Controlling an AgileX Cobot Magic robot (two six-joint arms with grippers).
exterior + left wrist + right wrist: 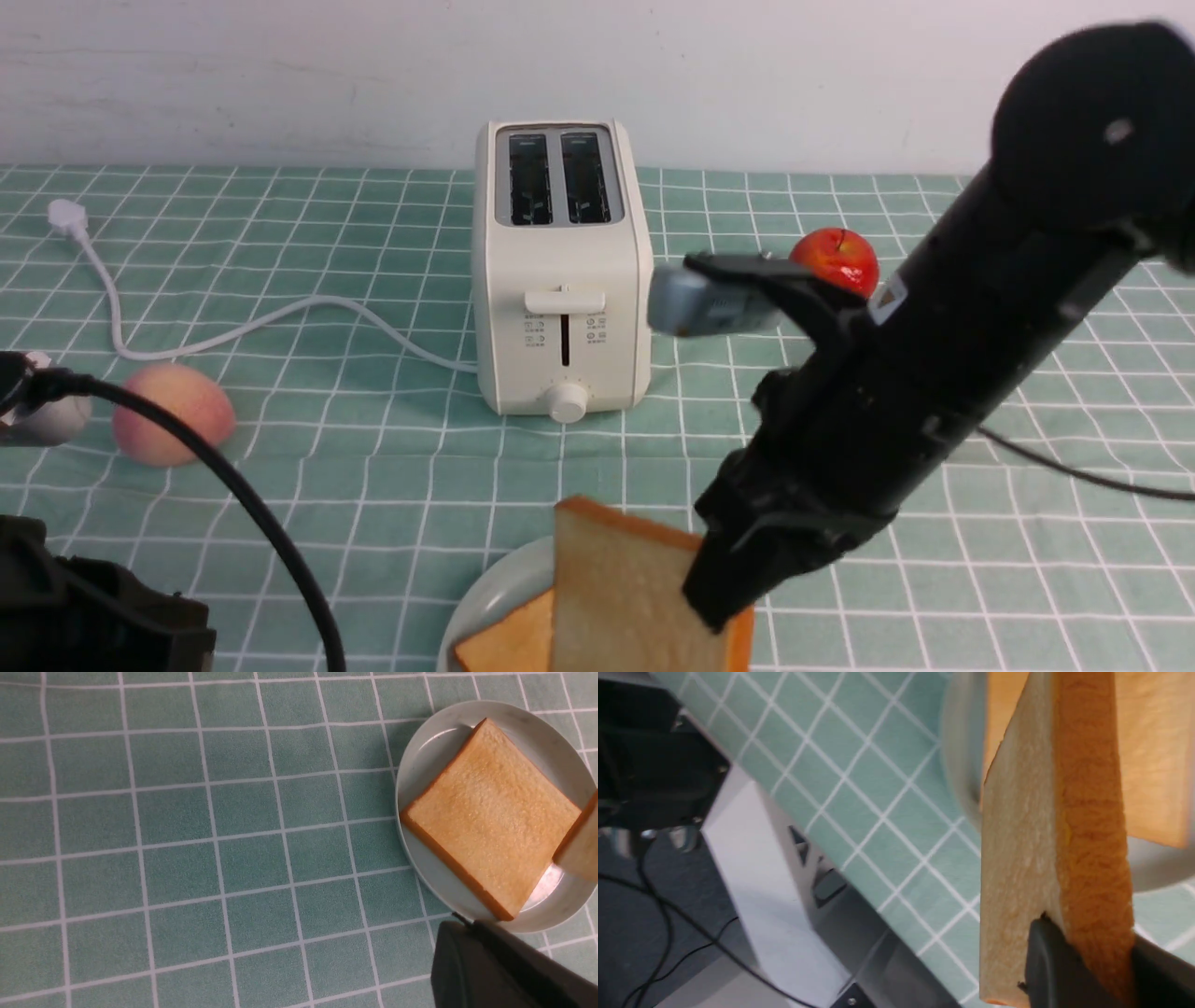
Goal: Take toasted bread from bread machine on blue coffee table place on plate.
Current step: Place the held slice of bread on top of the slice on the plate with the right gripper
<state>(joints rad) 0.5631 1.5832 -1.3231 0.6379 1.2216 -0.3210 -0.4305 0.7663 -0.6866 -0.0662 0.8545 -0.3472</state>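
I see one slice of toast (1045,835) standing on edge, pinched at its crust between the fingers of the right end effector (1097,970), which is closed narrowly on it. In the front view this held slice hangs over the plate (490,583), its lower part cut off by the frame. A second slice (490,816) lies flat on that plate. The held one overlaps one of its corners from above, and I cannot tell whether they touch.

The plate sits on the surface (373,467) at the near edge, in front of the bread machine (560,280) and well apart from it. Both of the machine's slots look empty. Its white cord (280,317) trails off to the left and ends in a plug (67,217). A peach (173,415) lies left of the machine. A red apple (836,261) sits to its right, partly behind the right arm.

The left end effector (472,952) is closed with nothing in it, over the cloth on the plate's left side.
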